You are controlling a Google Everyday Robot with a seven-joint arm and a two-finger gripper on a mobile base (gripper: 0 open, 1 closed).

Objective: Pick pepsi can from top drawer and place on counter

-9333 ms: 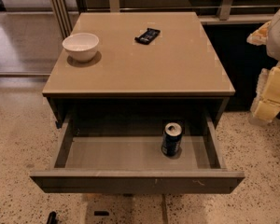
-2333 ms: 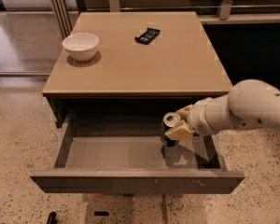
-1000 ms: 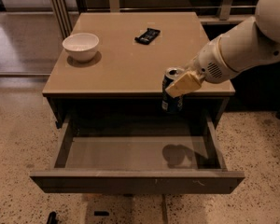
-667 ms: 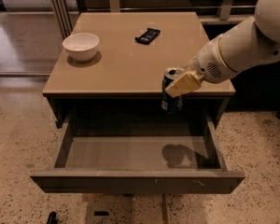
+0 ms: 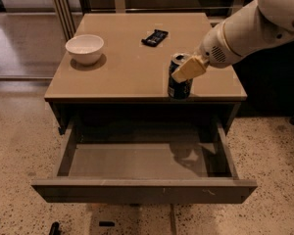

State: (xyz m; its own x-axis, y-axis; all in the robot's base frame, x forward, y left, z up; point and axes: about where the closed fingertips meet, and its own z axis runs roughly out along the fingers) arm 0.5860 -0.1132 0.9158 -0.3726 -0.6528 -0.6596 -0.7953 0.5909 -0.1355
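As the gripper (image 5: 188, 68) clamps the pepsi can (image 5: 178, 86) at the counter (image 5: 122, 67) edge, the top drawer (image 5: 137, 160) is empty; only placing remains.

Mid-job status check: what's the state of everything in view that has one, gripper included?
gripper: at the counter's front right edge, shut on the pepsi can.
pepsi can: upright, out of the drawer; whether it rests on the counter, cannot tell.
top drawer: pulled open.
counter: carries bowl and wrapper.
white bowl: upright, back left.
black wrapper: lying flat.
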